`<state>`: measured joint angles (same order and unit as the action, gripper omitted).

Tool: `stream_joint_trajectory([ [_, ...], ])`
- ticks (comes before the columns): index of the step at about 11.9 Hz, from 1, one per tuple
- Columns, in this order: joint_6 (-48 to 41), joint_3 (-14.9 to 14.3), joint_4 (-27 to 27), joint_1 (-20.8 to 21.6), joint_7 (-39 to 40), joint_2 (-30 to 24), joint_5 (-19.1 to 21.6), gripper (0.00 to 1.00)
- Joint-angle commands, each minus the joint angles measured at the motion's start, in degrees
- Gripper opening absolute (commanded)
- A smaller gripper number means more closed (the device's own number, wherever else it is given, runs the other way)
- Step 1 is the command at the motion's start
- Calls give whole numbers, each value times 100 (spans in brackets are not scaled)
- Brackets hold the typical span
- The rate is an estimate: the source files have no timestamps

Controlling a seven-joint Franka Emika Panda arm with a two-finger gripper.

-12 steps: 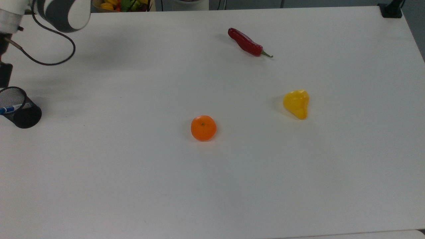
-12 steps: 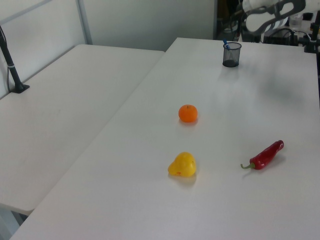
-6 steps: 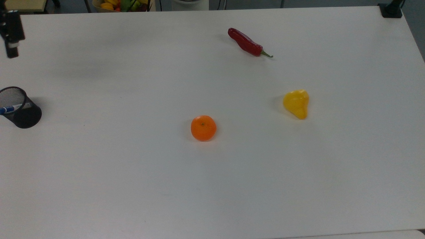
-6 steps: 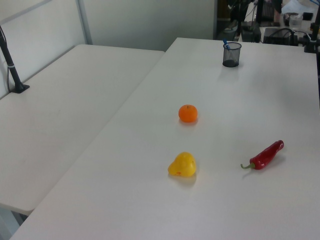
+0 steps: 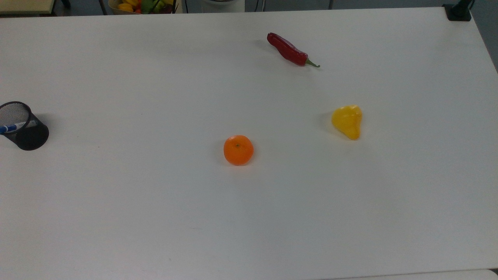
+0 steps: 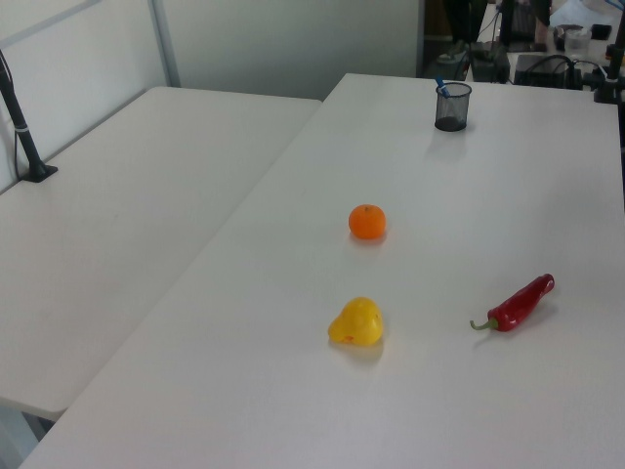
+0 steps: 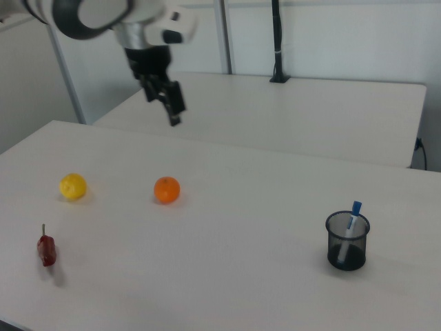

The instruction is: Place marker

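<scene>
The marker (image 5: 11, 127) stands tilted inside a black mesh cup (image 5: 30, 137) at the top view's left edge, blue cap up. In the left view the cup (image 6: 452, 109) sits at the table's far end with the marker's cap (image 6: 442, 88) poking above its rim. The right view has the cup (image 7: 347, 243) at the front right, the marker (image 7: 353, 215) leaning in it. My gripper (image 7: 175, 116) hangs high above the table in the right view's upper left, well away from the cup, holding nothing.
An orange (image 5: 238, 150) lies mid-table, a yellow pepper (image 5: 347, 121) to the top view's right of it, and a red chili (image 5: 290, 50) farther back. A bowl of fruit (image 5: 140, 4) sits beyond the far edge. A second table (image 6: 117, 215) adjoins in the left view.
The arm has lifted away from the cup and left the top and left views. The marker stays in the cup; the fruits have not moved.
</scene>
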<state>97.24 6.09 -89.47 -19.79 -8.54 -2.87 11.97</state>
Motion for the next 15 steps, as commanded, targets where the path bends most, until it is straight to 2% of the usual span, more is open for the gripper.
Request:
stream_joint_trajectory([
  [1,-557,944,-105,141,-544,-231,-169,100],
  [2,-566,903,-132,586,-526,-222,-178,100],
  [4,-505,597,-202,1247,-369,-196,-352,100],
  [6,-181,-209,-308,2230,245,-117,-512,100],
  [9,-39,-757,-352,2611,930,-20,-547,100],
  [15,40,-846,-325,2568,995,68,-626,100],
])
